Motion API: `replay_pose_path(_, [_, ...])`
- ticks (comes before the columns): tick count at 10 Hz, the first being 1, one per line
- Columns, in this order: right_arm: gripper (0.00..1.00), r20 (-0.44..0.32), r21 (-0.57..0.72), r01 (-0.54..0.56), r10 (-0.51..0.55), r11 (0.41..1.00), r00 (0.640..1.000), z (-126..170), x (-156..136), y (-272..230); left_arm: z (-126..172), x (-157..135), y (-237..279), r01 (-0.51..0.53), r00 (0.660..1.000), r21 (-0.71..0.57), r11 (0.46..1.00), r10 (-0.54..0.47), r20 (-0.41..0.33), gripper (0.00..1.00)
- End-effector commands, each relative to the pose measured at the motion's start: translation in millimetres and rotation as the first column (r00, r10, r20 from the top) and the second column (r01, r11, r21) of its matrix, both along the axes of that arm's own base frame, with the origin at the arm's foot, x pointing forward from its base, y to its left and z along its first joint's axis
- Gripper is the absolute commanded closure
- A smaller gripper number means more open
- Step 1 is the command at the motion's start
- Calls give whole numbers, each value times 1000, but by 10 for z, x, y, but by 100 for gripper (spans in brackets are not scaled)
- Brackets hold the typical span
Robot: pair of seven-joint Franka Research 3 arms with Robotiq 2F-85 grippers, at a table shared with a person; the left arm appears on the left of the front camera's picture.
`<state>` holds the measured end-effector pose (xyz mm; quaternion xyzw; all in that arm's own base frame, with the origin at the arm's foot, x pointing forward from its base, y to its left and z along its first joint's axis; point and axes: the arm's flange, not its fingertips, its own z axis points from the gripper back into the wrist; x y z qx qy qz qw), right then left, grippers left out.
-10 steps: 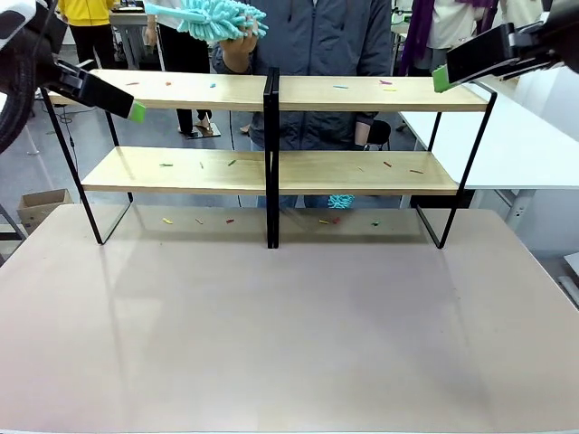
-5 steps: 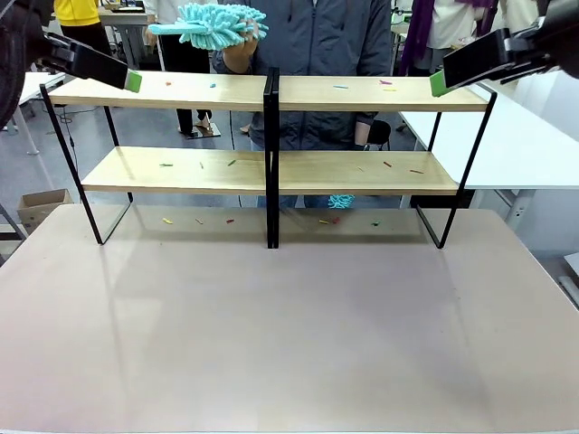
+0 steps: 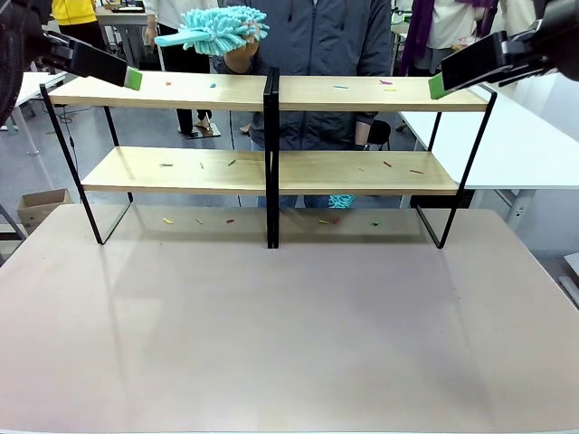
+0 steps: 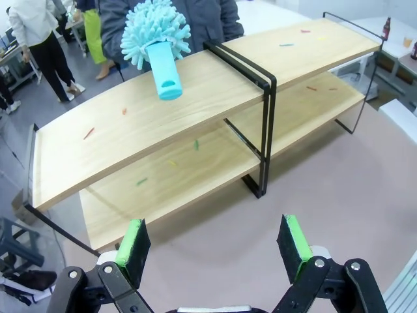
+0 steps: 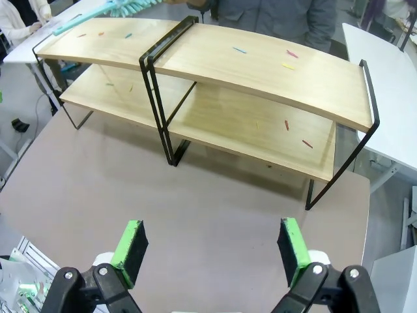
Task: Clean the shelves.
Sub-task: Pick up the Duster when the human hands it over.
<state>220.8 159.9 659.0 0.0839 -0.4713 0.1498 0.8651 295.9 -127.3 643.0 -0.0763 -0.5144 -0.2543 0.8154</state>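
- Within the last second the left gripper (image 4: pixel 214 242) rose from beside the upper left board to that board's top edge. The duster (image 3: pixel 217 27) in the person's hand (image 3: pixel 237 52) shifted only slightly.
- I judge that the cleaning has not begun: coloured scraps (image 3: pixel 340 87) lie on all the boards.
- Both the left gripper and the right gripper (image 5: pixel 210 251) are released, with the jaws wide apart and empty.
- The shelves (image 3: pixel 362 93) stand at 12 o'clock on the table (image 3: pixel 289 344). The left gripper is near their 10 o'clock corner and the right gripper near their 2 o'clock corner.
- In the left wrist view the duster is at 11 o'clock, well apart from the fingers.

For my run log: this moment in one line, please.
left gripper open | right gripper open | person's hand holds duster above shelves
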Motion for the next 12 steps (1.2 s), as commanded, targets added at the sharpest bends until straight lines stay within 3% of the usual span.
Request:
replay_pose_path(1, [0, -13, 11, 4, -4, 1000, 1000, 5, -1, 51, -528, -297, 170, 0, 1000, -31, 1000, 0, 3, 0])
replay_pose_path(2, [0, -10, 12, 2, -1, 1000, 1000, 10, -10, 51, -520, -271, 174, -31, 998, -32, 999, 29, -58, 0])
replay_pose_path(3, [0, -4, 11, -3, 3, 1000, 1000, 17, -28, 64, 0, 3, 6, -1, 1000, -2, 1000, 1, -1, 0])
replay_pose_path(12, [0, 11, -12, -16, 16, 1000, 1000, 18, -54, 82, 0, 3, 6, -1, 1000, -2, 1000, 1, -1, 0])
